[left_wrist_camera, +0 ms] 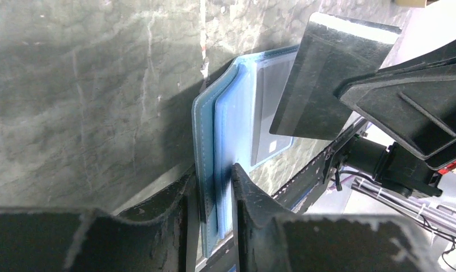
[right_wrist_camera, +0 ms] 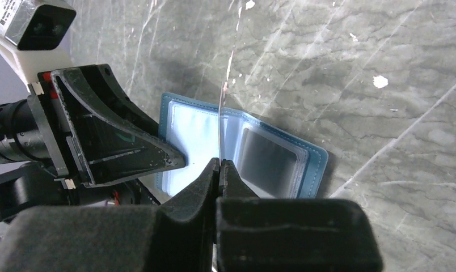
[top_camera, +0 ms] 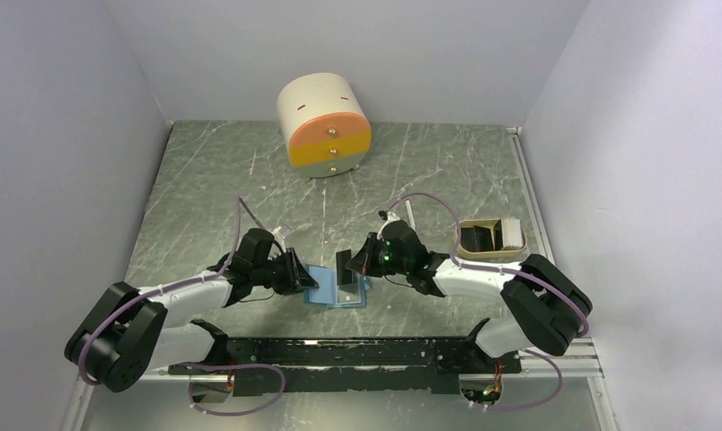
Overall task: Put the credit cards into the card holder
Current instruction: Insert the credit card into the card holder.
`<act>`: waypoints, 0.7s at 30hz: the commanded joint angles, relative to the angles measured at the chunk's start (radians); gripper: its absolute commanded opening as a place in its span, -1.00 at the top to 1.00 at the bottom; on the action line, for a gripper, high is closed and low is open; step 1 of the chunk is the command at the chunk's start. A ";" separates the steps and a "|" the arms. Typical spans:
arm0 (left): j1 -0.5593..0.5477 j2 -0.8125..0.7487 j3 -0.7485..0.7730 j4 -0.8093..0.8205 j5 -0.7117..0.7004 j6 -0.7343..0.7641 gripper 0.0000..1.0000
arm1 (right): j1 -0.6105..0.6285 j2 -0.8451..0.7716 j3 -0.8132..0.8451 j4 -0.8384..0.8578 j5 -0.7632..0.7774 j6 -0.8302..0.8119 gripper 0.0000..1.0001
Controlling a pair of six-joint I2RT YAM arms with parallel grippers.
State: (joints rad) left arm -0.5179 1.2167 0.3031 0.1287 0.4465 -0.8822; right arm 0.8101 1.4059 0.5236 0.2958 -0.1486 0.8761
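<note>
Right wrist: right gripper (right_wrist_camera: pixel 220 165) pinches a thin black credit card (right_wrist_camera: pixel 221 127) edge-on over the open blue folding card holder (right_wrist_camera: pixel 186 130); left gripper (left_wrist_camera: pixel 214 187) straddles its flap, grip unclear, so it may slide.

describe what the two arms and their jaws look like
Both the left arm and right arm have white shells between bulky black joints, with lilac cables looping along them. They share a black rail. The jaws are matte black wedge-shaped plates with rough edges; green lights glow at the right wrist.
</note>
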 commanded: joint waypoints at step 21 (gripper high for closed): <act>0.027 -0.105 -0.031 -0.071 0.037 -0.023 0.43 | 0.019 0.122 -0.121 0.291 -0.073 0.118 1.00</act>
State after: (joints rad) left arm -0.4999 1.1286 0.2562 0.0986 0.4850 -0.9230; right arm 0.8242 1.5070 0.4171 0.5247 -0.1955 0.9813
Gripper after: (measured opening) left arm 0.256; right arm 0.010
